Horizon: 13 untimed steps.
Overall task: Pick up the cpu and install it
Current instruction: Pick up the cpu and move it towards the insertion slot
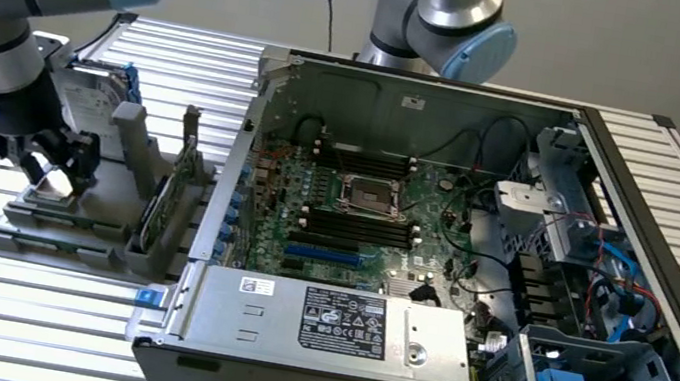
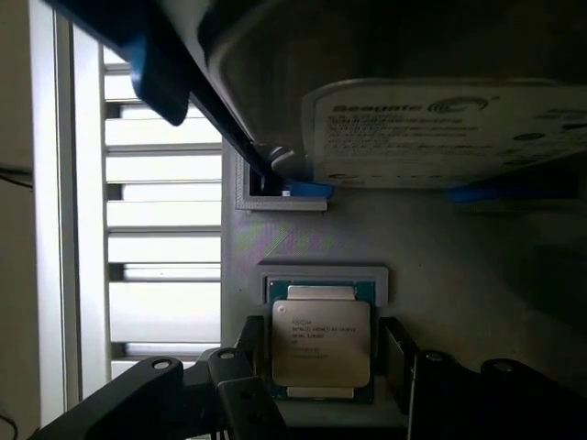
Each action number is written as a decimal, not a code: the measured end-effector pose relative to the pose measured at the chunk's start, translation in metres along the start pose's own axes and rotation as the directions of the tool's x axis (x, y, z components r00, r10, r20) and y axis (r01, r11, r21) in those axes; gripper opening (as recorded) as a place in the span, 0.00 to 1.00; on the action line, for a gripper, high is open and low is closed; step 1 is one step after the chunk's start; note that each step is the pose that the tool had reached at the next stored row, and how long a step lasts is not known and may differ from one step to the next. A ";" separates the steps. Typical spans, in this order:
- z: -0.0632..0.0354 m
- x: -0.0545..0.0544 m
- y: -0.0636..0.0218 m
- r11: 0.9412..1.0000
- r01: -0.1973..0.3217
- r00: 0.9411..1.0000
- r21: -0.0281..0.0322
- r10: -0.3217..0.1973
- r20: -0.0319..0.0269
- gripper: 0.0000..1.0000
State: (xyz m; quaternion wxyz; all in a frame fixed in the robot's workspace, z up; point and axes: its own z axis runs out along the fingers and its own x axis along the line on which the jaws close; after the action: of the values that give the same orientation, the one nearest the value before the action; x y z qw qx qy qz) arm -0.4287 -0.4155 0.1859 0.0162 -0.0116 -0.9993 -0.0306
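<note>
Finds the gripper (image 1: pixel 53 170) low over the grey holder (image 1: pixel 49 243) on the slatted table (image 1: pixel 10 323), at the exterior view's left, well apart from the open computer case (image 1: pixel 665 179). Holds the jaws wide apart, clamped on nothing. Places the cpu (image 2: pixel 321 341) flat in a shallow square seat of that holder, pale metal top upward with small dark print on it and a green edge showing around the lid. Sets the two black fingers (image 2: pixel 396 362) one just beside each of two opposite edges of the chip, so that it lies between them; cannot tell whether either one touches it. Shows the hard drive (image 2: pixel 431 128) in the same holder near the cpu, silver, with a white label and a blue frame, one blue tab reaching into a small grey bracket (image 2: pixel 275 203). Puts a green expansion card (image 1: pixel 166 200) upright on edge in the holder, on the side toward the case. Inside the case, lays the green motherboard (image 1: pixel 332 245) flat on the floor, with the square metal-framed socket (image 1: pixel 364 194) near its middle, among rows of black memory slots (image 1: pixel 355 225). Has a silver power supply (image 1: pixel 335 321) with a black label along the near wall of the case, and black and blue cables (image 1: pixel 609 281) at the exterior view's right.
</note>
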 end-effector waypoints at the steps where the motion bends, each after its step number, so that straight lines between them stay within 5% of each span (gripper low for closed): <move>1: 0.0002 0.000 0.0000 1.000 0.000 1.000 0.000 0.000 0.000 0.62; 13: 0.0005 0.000 -0.0001 1.000 0.000 1.000 0.000 0.000 0.000 0.55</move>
State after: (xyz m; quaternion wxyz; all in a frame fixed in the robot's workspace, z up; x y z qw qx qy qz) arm -0.4287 -0.4156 0.1854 0.0163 -0.0116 -0.9993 -0.0306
